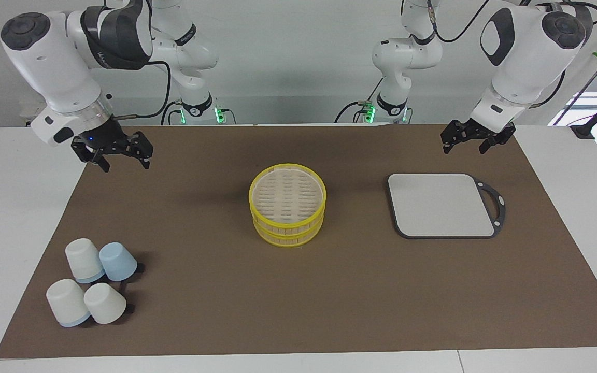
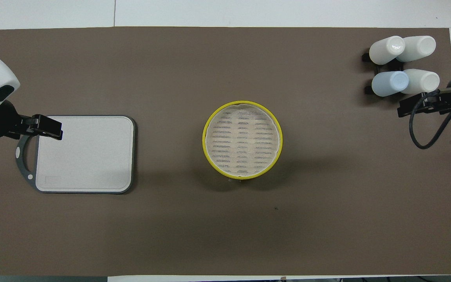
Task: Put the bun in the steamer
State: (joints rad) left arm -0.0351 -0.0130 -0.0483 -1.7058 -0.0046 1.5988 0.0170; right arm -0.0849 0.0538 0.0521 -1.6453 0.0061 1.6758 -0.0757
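Here, the round yellow-rimmed slatted steamer (image 1: 287,211) sits mid-worktop, lid on; no bun shows. The left gripper (image 1: 473,139) hangs over the mat's edge, near the grey-edged white cutting board (image 1: 441,205), fingers spread and empty. The right gripper (image 1: 120,154) hovers likewise, fingers released.

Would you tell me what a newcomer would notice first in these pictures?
The yellow-rimmed steamer stands mid-table with its pale top piece on. Four upturned cups cluster toward the right arm's end, a cutting board lies toward the left arm's end, and no bun shows.
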